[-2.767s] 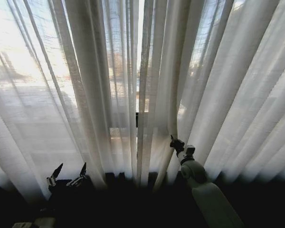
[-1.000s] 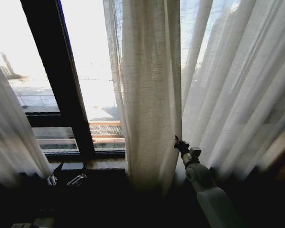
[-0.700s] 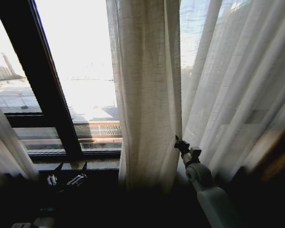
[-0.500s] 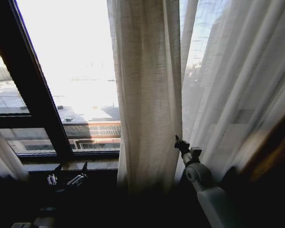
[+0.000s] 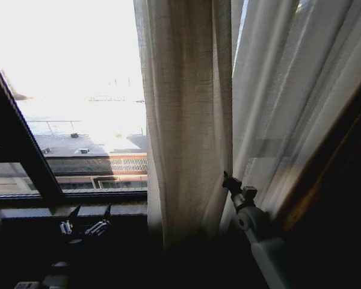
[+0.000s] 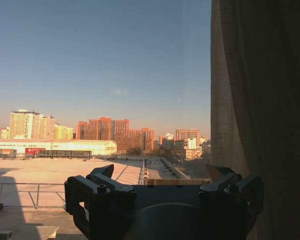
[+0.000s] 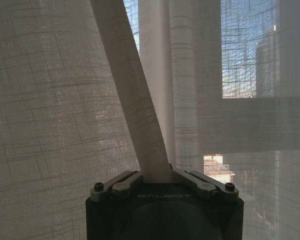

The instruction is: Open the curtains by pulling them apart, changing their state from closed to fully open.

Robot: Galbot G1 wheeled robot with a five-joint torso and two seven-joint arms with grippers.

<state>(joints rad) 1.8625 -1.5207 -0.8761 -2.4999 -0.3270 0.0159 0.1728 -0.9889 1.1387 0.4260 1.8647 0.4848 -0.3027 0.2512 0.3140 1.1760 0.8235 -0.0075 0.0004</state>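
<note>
Right gripper (image 5: 228, 179): pinching a fold of the curtains (image 5: 186, 120).
Left gripper (image 5: 89, 212): spread, low by the window sill (image 5: 117, 209).

dark window frame (image 5: 24, 162) with a low sill (image 5: 96, 208) running along its base, sunlit on the top face. the curtains (image 5: 186, 120) hang bunched in front of the frame, lower folds dropping past the sill's near end into shadow. nothing discernible lying on the sill.
</note>
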